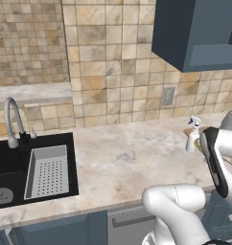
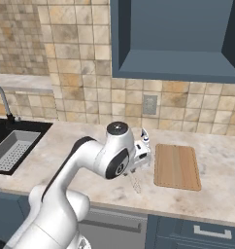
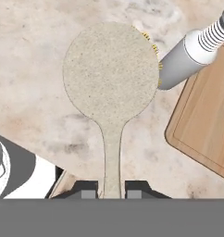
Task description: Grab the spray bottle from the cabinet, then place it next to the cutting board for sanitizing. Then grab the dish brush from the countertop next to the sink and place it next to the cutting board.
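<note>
While the white spray bottle (image 1: 192, 136) stands on the marbled table (image 1: 132, 158) in the left base view, the right base view shows it just left of the wooden cutting board (image 2: 176, 166). Seen from the hand, the fingers (image 3: 112, 190) clamp the dish brush (image 3: 110, 88) by its thin handle, round cream head pointing away, beside bottle and board.

The arm (image 2: 85, 160) is glossy white, built of fat rounded links. Its joints carry dark grey bands, and one joint ends in a round grey cap (image 2: 117, 128). The gripper (image 3: 112, 190) has two small dark fingertips (image 3: 84, 189) with paler grey pads.
</note>
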Controlling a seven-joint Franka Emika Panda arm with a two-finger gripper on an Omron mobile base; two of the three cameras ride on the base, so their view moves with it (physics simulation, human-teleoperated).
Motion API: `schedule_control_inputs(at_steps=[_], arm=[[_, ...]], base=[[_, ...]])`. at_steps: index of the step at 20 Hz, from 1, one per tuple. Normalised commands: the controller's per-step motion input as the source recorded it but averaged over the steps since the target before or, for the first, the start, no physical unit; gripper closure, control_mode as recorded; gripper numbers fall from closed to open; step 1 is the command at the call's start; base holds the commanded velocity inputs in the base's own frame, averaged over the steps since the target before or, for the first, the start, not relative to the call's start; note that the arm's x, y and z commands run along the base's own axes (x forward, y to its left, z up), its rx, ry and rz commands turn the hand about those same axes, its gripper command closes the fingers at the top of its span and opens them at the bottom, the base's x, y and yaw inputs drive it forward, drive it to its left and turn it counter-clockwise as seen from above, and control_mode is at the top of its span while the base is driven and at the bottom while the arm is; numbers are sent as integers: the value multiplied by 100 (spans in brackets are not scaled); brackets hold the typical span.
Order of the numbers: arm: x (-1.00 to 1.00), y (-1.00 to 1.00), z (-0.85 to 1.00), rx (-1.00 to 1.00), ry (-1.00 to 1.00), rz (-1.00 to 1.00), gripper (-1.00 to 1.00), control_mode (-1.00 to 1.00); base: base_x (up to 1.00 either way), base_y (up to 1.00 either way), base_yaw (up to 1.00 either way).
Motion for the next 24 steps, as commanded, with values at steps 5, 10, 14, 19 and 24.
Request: schedule_control_inputs(at_steps=[5,10,14,19,24], arm=[[10,-12,-52,-11,12,0,100,-100],[21,-15,-42,-5,9,0,100,-100],[26,-30,-45,0,5,6,100,-100],[30,-29,-26,0,0,11,100,-100],[34,-20,-10,0,0,11,100,-100]], base=[[0,0,0],[0,0,0],[0,0,0],[0,0,0],[0,0,0]])
